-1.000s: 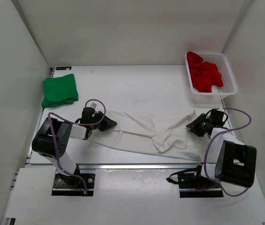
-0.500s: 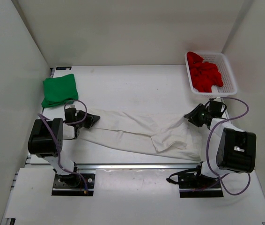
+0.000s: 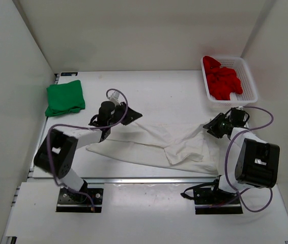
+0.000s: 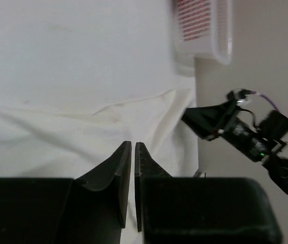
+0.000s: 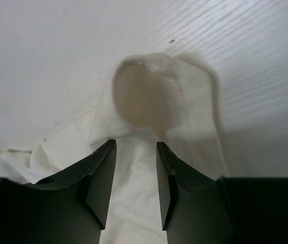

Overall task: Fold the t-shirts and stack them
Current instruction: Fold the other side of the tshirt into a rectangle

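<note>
The white t-shirt (image 3: 154,145) lies stretched and wrinkled across the near half of the table. My left gripper (image 3: 132,118) is at its upper left edge, jaws (image 4: 134,145) nearly closed and empty above the white cloth (image 4: 57,132). At the shirt's right corner sits my right gripper (image 3: 211,127). Its jaws (image 5: 136,145) stand apart over the cloth, with a sleeve opening (image 5: 149,101) just ahead. A folded green t-shirt (image 3: 65,99) rests at the back left. The red t-shirt (image 3: 223,81) is bunched in the basket.
The white mesh basket (image 3: 249,86) stands at the back right, close behind my right gripper, and also shows in the left wrist view (image 4: 220,30). White walls close in the table on three sides. The table's front edge (image 3: 144,179) runs just below the shirt.
My left gripper swung from the shirt's far left end up and to the right. The right gripper shifted only slightly at the shirt's right corner.
</note>
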Controlling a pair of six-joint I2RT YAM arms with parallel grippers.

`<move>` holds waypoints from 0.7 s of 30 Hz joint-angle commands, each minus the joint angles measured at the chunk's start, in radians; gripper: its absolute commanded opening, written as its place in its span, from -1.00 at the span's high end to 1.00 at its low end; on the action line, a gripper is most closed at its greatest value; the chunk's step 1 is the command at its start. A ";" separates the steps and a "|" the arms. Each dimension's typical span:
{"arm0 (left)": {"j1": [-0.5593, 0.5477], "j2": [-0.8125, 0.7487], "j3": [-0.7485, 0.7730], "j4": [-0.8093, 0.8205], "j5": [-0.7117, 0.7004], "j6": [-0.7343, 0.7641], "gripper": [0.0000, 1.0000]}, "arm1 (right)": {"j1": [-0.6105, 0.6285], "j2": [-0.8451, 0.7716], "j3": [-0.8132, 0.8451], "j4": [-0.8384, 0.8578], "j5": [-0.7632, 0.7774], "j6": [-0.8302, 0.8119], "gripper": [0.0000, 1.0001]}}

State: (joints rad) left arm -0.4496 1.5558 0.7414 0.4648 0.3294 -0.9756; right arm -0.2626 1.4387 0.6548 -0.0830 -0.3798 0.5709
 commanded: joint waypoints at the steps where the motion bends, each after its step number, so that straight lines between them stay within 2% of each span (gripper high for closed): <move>1: 0.095 0.191 -0.100 0.079 0.149 -0.145 0.63 | 0.040 0.000 0.019 0.055 0.005 -0.005 0.31; 4: 0.150 0.276 -0.171 0.202 0.197 -0.213 0.67 | 0.075 -0.029 -0.035 0.138 0.048 0.020 0.31; 9: 0.273 0.262 -0.247 0.108 0.126 -0.130 0.70 | 0.105 0.021 -0.037 0.146 0.085 0.007 0.30; 11: 0.339 0.234 -0.244 0.104 0.118 -0.112 0.70 | 0.112 0.028 -0.043 0.188 0.079 0.006 0.32; 14: 0.399 0.193 -0.211 0.051 0.118 -0.094 0.72 | 0.144 0.063 -0.043 0.264 -0.017 0.026 0.32; 18: 0.426 0.138 -0.134 -0.023 0.108 -0.077 0.71 | 0.166 0.094 0.009 0.263 -0.019 0.030 0.31; 21: 0.393 0.087 -0.074 -0.055 0.132 -0.080 0.68 | 0.157 0.042 -0.015 0.267 -0.007 0.033 0.32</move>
State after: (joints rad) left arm -0.0292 1.7370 0.6029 0.4633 0.4553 -1.0843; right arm -0.1032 1.5299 0.6258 0.1184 -0.3851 0.5983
